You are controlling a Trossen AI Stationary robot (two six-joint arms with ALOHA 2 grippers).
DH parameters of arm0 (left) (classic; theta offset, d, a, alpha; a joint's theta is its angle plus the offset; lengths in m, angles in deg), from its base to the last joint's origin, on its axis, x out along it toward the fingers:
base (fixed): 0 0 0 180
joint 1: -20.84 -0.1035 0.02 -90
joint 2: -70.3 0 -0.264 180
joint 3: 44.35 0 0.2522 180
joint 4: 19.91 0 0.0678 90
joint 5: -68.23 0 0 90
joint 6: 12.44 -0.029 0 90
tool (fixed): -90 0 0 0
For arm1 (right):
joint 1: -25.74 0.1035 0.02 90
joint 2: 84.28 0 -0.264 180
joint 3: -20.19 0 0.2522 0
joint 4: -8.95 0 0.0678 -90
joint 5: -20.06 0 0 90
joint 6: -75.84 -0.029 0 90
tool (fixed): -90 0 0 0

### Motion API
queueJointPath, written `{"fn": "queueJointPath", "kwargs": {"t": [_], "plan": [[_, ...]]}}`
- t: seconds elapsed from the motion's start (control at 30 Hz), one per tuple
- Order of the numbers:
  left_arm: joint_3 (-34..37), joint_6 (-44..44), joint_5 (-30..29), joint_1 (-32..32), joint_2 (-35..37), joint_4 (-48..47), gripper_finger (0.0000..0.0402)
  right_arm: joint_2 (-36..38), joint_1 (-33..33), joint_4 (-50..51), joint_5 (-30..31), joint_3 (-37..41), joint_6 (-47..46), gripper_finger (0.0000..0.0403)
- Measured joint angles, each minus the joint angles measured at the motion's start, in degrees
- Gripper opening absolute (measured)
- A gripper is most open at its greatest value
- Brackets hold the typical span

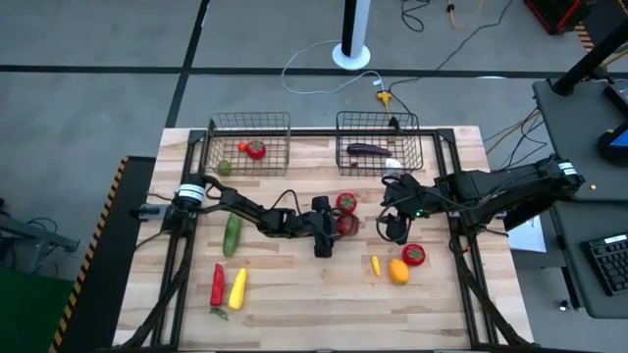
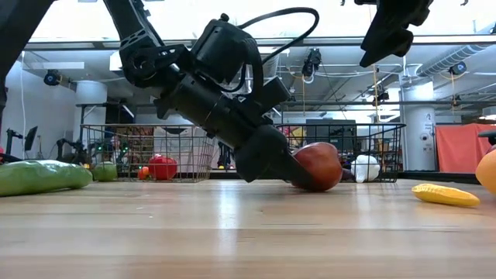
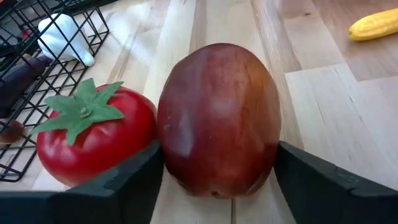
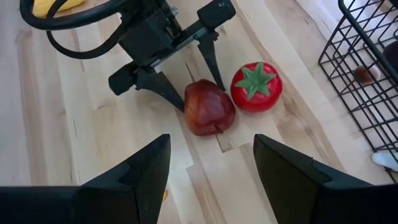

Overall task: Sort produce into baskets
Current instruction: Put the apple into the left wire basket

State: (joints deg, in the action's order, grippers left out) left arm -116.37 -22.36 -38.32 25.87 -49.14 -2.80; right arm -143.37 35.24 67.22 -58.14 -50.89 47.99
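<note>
Dark-red glossy fruit (image 3: 217, 118) on table, left claw (image 3: 214, 180) fingers straddling it, grip uncertain; right claw (image 4: 211, 168) spread.

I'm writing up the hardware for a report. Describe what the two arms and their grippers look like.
Both arms are dark, near-black, jointed links. The left arm has a white band near its base and a black cable looping over its wrist. The right arm has a white band near its base and a small green light near its wrist. The left gripper has two thin tapered black fingers; the right gripper shows broad, flat, matte black fingers.
</note>
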Motion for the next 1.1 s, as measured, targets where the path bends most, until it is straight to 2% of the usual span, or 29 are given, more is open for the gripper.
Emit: {"fn": "queueJointPath", "kwargs": {"t": [0.2,0.37,0.6,0.77,0.93,1.1], "plan": [[0.0,0.65,0.0,0.0,0.07,0.0,0.0229,0.0,0.0,-0.07,0.22,0.46,0.08,0.0221],[0.0,0.8,0.08,0.79,0.54,-0.01,0.023,0.0,0.0,-1.69,0.25,2.09,1.86,0.0221],[2.14,0.34,0.32,2.08,4.85,4.9,0.0228,0.0,0.44,-11.92,0.32,6.77,6.77,0.0221],[9.48,0.43,0.46,2.36,11.24,16.11,0.0228,0.41,2.59,-25.15,1.0,10.62,13.48,0.0221],[18.9,3.2,0.61,2.77,18.8,28.69,0.0227,0.3,5.33,-37.74,8.6,13.56,21.71,0.0221],[24.88,3.17,0.69,3.11,25.32,37.95,0.0227,-0.88,5.64,-49.03,9.75,15.71,27.47,0.0221]]}}
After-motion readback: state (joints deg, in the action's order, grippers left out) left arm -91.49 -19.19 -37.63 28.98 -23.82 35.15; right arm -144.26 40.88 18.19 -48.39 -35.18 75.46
